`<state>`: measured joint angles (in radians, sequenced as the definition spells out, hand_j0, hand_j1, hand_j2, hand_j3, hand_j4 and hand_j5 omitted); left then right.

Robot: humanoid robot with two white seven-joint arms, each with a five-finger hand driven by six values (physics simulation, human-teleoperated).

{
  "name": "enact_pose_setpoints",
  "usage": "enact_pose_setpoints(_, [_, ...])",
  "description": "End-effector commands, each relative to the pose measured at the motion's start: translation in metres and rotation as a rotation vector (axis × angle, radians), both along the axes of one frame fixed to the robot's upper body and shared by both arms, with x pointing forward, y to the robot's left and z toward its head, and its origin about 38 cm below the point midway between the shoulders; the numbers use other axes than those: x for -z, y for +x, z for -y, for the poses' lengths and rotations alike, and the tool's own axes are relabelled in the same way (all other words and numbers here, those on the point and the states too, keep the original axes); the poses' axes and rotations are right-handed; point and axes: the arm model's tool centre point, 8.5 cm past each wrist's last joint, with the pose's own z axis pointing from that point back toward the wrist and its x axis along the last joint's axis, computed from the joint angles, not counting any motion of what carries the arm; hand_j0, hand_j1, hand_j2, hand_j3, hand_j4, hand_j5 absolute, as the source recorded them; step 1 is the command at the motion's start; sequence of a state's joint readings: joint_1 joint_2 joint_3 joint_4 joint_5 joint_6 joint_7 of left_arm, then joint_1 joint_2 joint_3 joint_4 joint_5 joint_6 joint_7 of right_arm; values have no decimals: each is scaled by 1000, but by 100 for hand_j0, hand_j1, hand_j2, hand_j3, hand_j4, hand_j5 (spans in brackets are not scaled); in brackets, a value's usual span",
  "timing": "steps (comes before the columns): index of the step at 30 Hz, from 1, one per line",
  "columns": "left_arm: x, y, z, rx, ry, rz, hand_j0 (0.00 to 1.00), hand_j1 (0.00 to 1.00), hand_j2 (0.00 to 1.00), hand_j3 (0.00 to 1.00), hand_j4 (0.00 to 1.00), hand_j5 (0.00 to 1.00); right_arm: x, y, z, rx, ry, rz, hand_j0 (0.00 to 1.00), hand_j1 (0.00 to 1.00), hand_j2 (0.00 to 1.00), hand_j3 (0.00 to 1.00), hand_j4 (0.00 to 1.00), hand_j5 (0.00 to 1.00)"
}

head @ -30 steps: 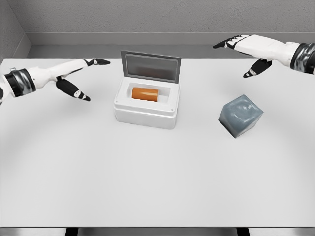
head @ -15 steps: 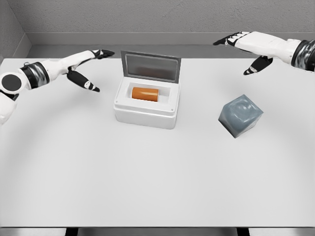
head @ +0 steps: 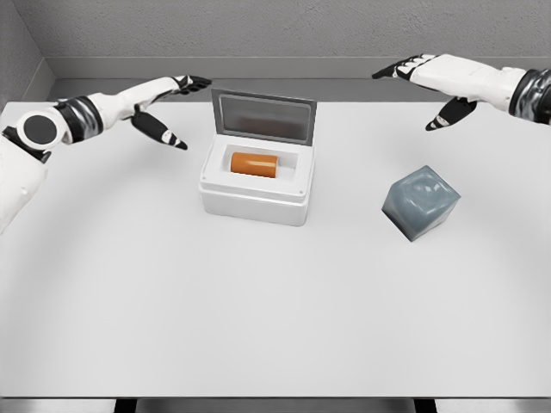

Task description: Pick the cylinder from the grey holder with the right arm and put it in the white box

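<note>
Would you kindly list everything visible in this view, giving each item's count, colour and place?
table: one, white, fills most of the view.
box: one, white, centre-left on the table, lid raised at its back.
cylinder: one, orange, lying on its side inside the box.
holder: one, grey, cube-shaped, tilted, right of the box, apart from it.
wall: grey, behind the table.
left hand: one, white with black fingers, spread, holding nothing, above the table beside the box's lid.
right hand: one, same colours, spread, holding nothing, above the far right of the table.
</note>
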<state>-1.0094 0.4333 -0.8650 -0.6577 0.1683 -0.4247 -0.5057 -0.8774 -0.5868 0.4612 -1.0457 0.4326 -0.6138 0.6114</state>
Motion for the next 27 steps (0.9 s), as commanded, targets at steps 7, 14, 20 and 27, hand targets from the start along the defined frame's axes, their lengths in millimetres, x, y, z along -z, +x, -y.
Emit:
enact_pose_setpoints(7, [1, 2, 18, 23, -12, -2, 100, 100, 100, 100, 100, 100, -6, 1, -1, -1, 7, 11, 100, 100, 100, 100, 100, 100])
enact_pose_setpoints(14, [0, 0, 17, 43, 8, 15, 100, 100, 100, 100, 100, 100, -6, 1, -1, -2, 9, 11, 100, 100, 100, 100, 100, 100])
enact_pose_setpoints(20, [-3, -5, 17, 99, -6, 65, 100, 100, 100, 100, 100, 100, -6, 1, -1, -1, 7, 11, 100, 100, 100, 100, 100, 100])
enact_pose_setpoints(27, [0, -11, 10, 130, -8, 93, 100, 100, 100, 100, 100, 100, -9, 1, 0, 0, 6, 16, 100, 100, 100, 100, 100, 100])
